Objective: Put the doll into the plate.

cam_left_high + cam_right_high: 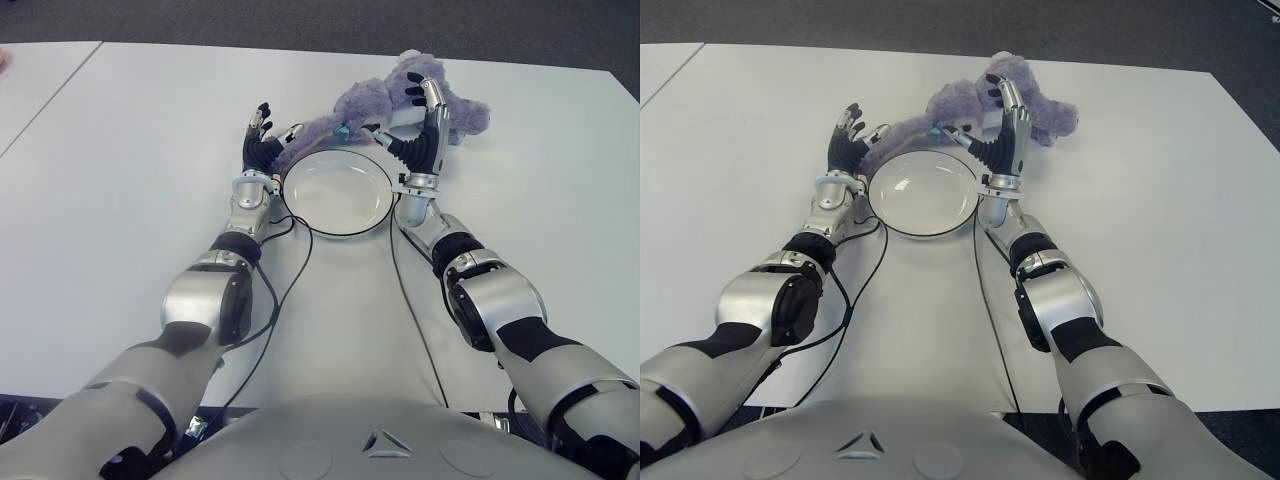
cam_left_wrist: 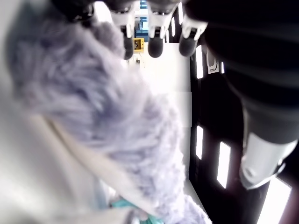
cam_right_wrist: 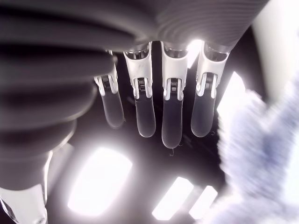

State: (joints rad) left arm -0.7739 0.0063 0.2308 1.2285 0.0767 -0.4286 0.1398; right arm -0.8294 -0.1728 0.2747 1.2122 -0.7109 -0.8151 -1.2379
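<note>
A purple plush doll (image 1: 362,103) lies on the white table just behind a white plate (image 1: 335,192) with a dark rim. One long limb of the doll stretches along the plate's far left rim. My left hand (image 1: 272,128) is at the plate's left edge, fingers spread, with the doll's limb (image 2: 93,107) against its palm side and nothing grasped. My right hand (image 1: 410,115) stands upright at the plate's right edge in front of the doll's body, its fingers (image 3: 170,121) partly bent; the fur (image 3: 261,154) is beside them. The plate has nothing in it.
Black cables (image 1: 275,300) run from both wrists back over the table (image 1: 120,180) toward me. A seam to a second table (image 1: 45,75) lies at the far left. Dark floor (image 1: 300,20) starts past the far edge.
</note>
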